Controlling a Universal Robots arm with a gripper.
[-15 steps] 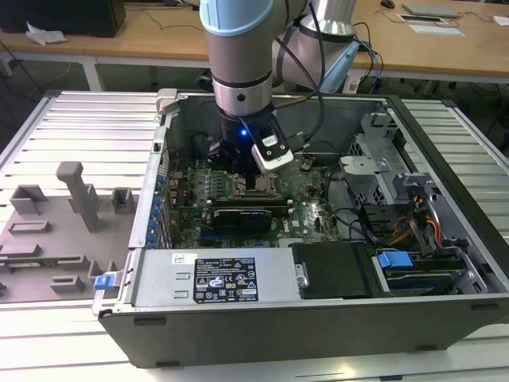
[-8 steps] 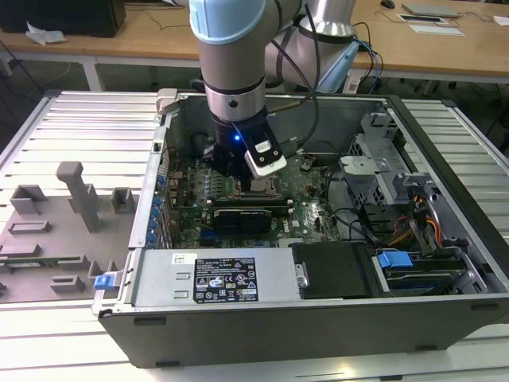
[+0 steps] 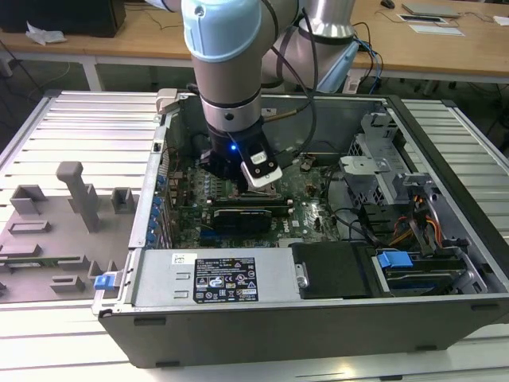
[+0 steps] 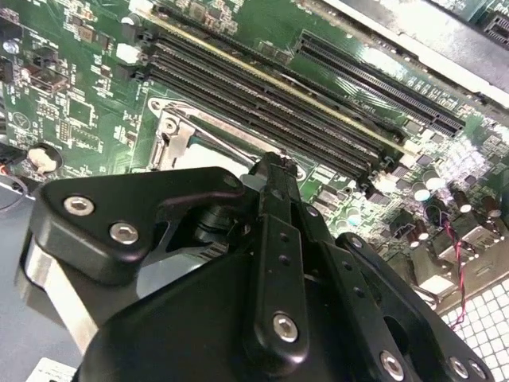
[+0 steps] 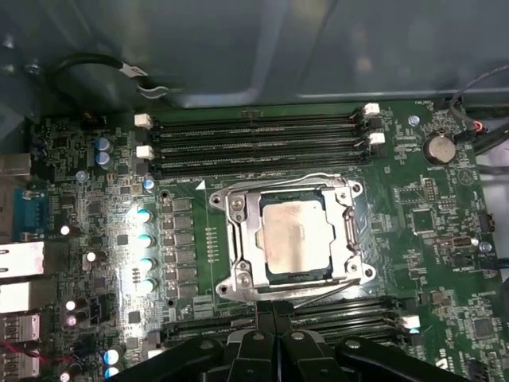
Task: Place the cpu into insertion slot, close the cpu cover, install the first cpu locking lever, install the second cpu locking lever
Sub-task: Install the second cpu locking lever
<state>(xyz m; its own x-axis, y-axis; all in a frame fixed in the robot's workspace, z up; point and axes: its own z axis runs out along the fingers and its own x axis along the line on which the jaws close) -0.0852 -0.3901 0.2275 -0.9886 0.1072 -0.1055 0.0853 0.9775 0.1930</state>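
The gripper (image 5: pixel 274 314) hangs just beside the insertion slot (image 5: pixel 232 239), fingers pressed together and holding nothing. The cpu (image 5: pixel 293 235) already sits in the slot, with the cpu cover (image 5: pixel 347 231) down around it. Any lever push should stay low and steady, clear of the memory slots (image 5: pixel 254 143) flanking the socket.

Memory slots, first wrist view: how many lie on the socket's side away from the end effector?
4 long black memory slots, side by side between the grey case wall and the silver-framed square socket; none there seem hidden.
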